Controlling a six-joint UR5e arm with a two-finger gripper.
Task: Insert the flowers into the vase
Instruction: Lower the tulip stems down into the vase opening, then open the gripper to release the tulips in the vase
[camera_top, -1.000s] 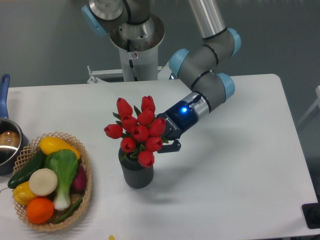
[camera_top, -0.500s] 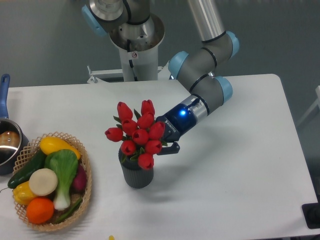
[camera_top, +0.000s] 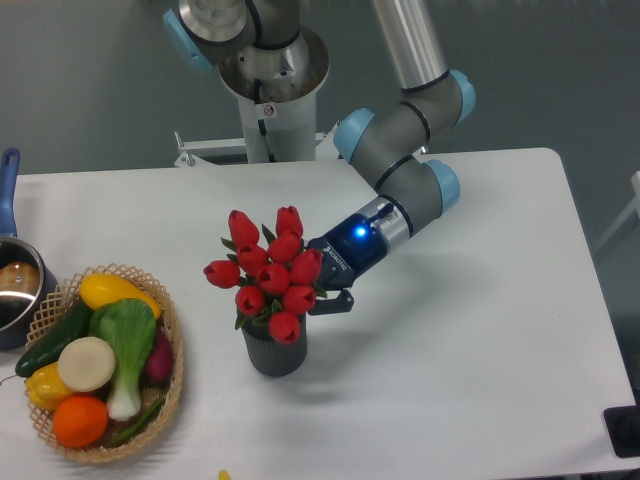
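Several vegetables fill the wicker basket at the near left of the table: an orange fruit nearest the front, a pale round slice, a leafy green bok choy, a dark cucumber, a purple piece and a yellow lemon-shaped item at the back. Just beyond the basket, at the left edge, a pot with a blue handle is partly cut off; its contents cannot be made out.

Near the table's middle stands the vase, upright. The flowers sit directly above its mouth, stems and leaves reaching down into the opening, the red buds spreading wider than the rim. How deep the stems go cannot be told.

The gripper is against the right side of the bunch, just above the vase. One dark finger shows below the buds; the bunch hides the rest, so whether it is pinching the stems cannot be told.
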